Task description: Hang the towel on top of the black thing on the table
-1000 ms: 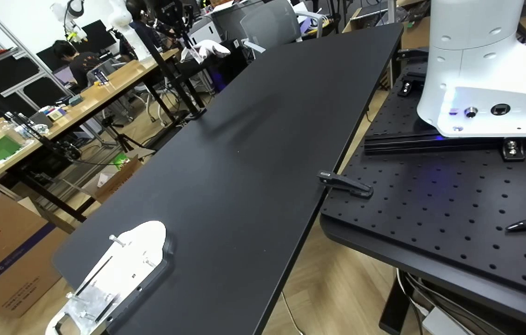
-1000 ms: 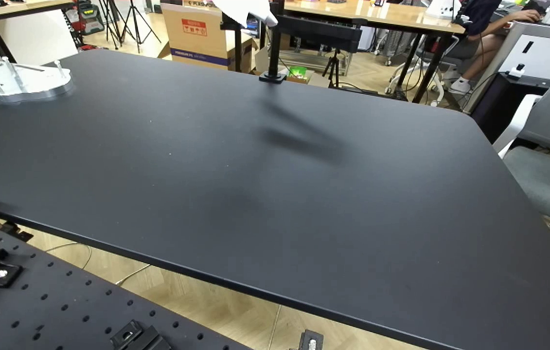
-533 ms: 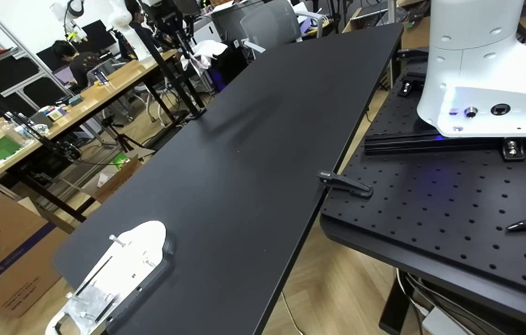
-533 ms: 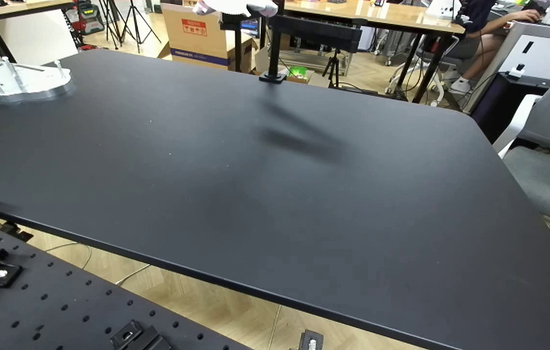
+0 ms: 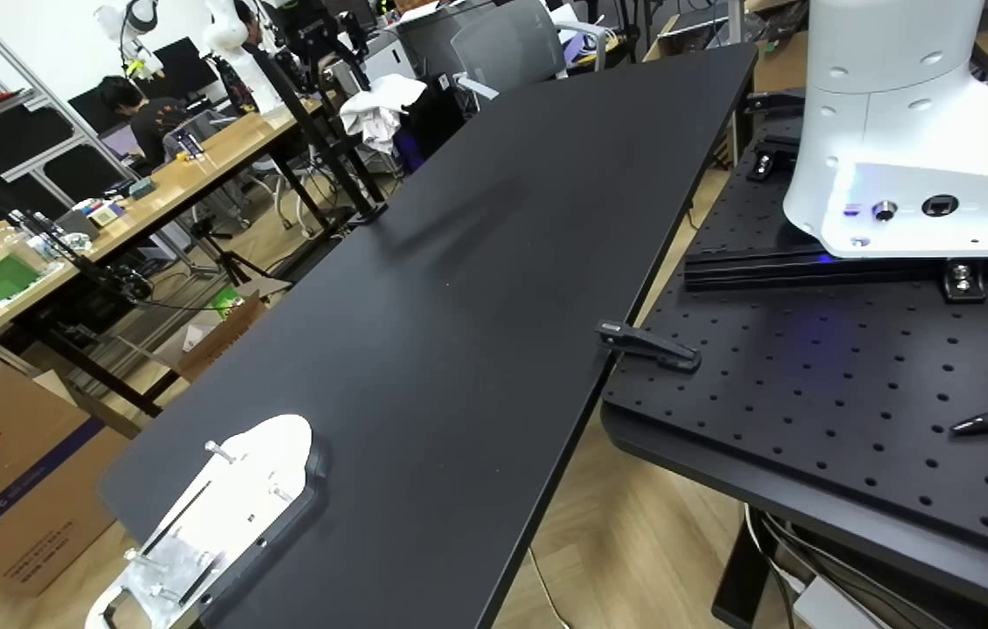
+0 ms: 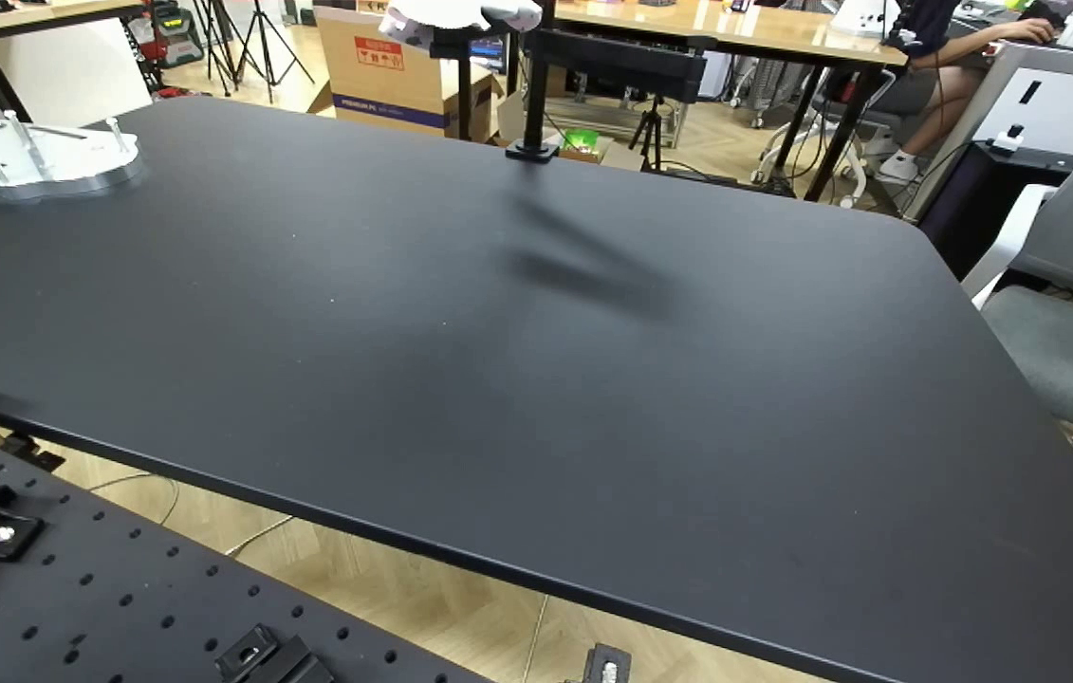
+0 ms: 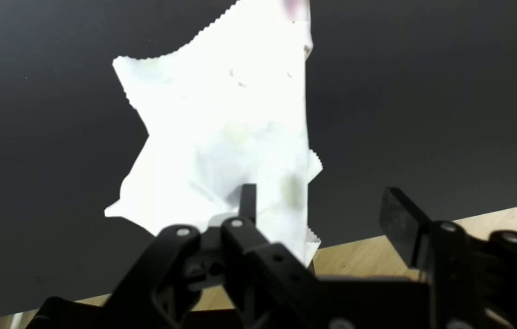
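Note:
The white towel point(image 5: 382, 107) lies draped at the upper part of the black thing point(image 5: 338, 166), a dark upright stand at the table's far edge. In an exterior view only the lower folds of the towel point(image 6: 460, 14) show at the top of the picture, beside the stand's post and black crossbar point(image 6: 621, 64). From the wrist view, the towel point(image 7: 226, 105) spreads below my gripper point(image 7: 323, 203), whose jaws stand well apart. One finger point(image 7: 247, 201) overlaps the towel in the picture; the opposite finger is clear of it. The towel hides the stand in this view.
A white plate with upright pegs point(image 5: 240, 498) lies at one end of the black table point(image 5: 459, 349). A black clamp point(image 5: 649, 345) sits at the near edge. A cardboard box point(image 6: 394, 71) stands behind the table, and a grey chair point(image 6: 1067, 341) beside it.
The gripper's jaws have opened and let go of the towel. The towel has dropped and now hangs lower in an exterior view, with the gripper apart above it.

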Controlling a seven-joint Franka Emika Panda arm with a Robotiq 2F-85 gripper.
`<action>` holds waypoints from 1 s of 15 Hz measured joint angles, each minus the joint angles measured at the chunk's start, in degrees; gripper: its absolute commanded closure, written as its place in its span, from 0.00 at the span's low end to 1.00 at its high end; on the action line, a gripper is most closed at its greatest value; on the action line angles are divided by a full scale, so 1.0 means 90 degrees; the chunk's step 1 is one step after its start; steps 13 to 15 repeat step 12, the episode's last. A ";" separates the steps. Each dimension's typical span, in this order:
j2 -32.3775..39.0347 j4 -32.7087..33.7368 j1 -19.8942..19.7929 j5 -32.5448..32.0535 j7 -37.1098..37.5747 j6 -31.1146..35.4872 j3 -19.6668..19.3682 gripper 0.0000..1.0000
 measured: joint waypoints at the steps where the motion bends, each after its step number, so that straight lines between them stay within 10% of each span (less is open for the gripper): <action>1: -0.0023 0.0018 0.0027 -0.0029 0.0000 -0.0002 0.0000 0.00; 15: -0.0213 0.0347 0.0439 -0.0225 0.0001 -0.0496 0.0185 0.00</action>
